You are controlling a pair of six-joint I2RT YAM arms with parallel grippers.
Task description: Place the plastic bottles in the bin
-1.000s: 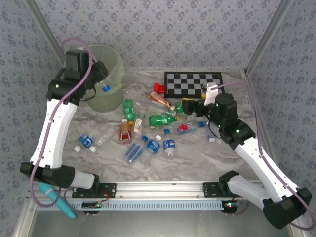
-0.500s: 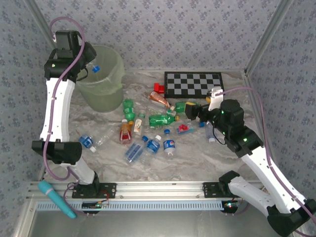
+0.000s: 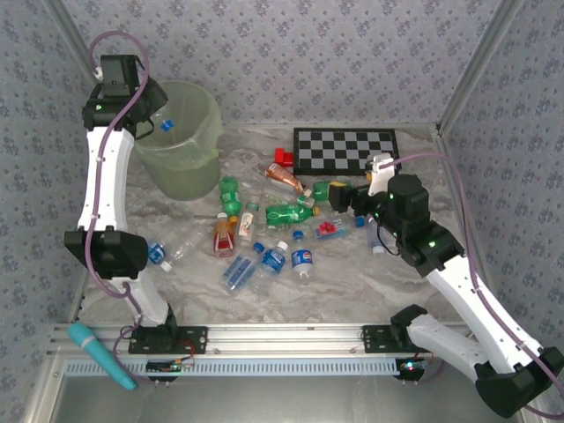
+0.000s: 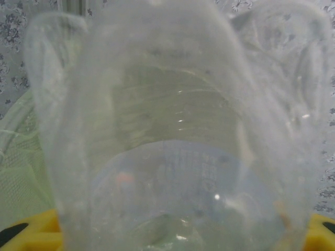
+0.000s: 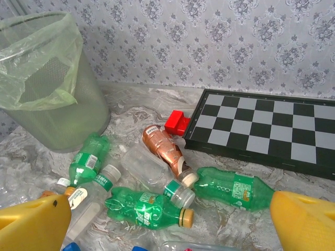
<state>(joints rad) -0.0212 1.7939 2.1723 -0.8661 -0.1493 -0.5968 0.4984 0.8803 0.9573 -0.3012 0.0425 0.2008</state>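
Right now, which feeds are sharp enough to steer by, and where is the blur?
Left wrist: the clear bottle is close to the lens, hazy and out of focus. Right wrist: the nearest green bottle and checkerboard are sharp; the right tool has blurred fingers. Top external: even light, soft shadows, no strong glare.

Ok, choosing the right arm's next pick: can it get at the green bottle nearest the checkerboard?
Probably yes: the right tool is open but still well away from that green bottle, with nothing lying over it.
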